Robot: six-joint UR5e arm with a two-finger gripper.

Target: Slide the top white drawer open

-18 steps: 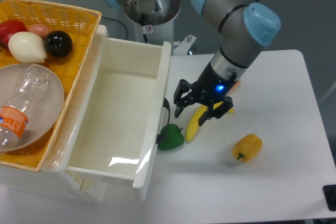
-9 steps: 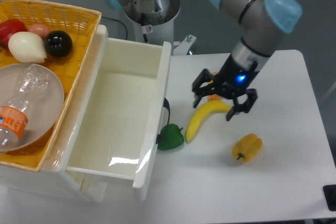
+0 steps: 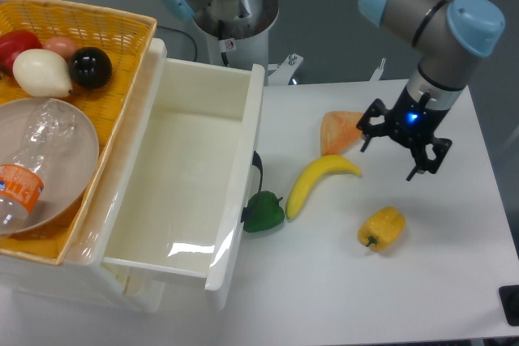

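The top white drawer [image 3: 186, 176] stands pulled far out of the cabinet, and its inside holds nothing. Its curved black handle [image 3: 256, 169] shows on the front face, just above a green pepper [image 3: 263, 211]. My gripper [image 3: 401, 148] is open and empty. It hangs over the table well to the right of the drawer, right of the orange wedge [image 3: 340, 130] and above the yellow pepper [image 3: 382, 228]. The lower drawer is hidden under the open one.
A banana [image 3: 312, 183] lies between the drawer front and my gripper. A yellow wicker basket [image 3: 97, 30] on the cabinet holds a pale plate, a plastic bottle [image 3: 24, 184] and several fruits. The robot base [image 3: 231, 14] stands behind the drawer.
My gripper has moved right and slightly down, away from the drawer front and the banana, uncovering the orange wedge. The drawer has stayed open and still.
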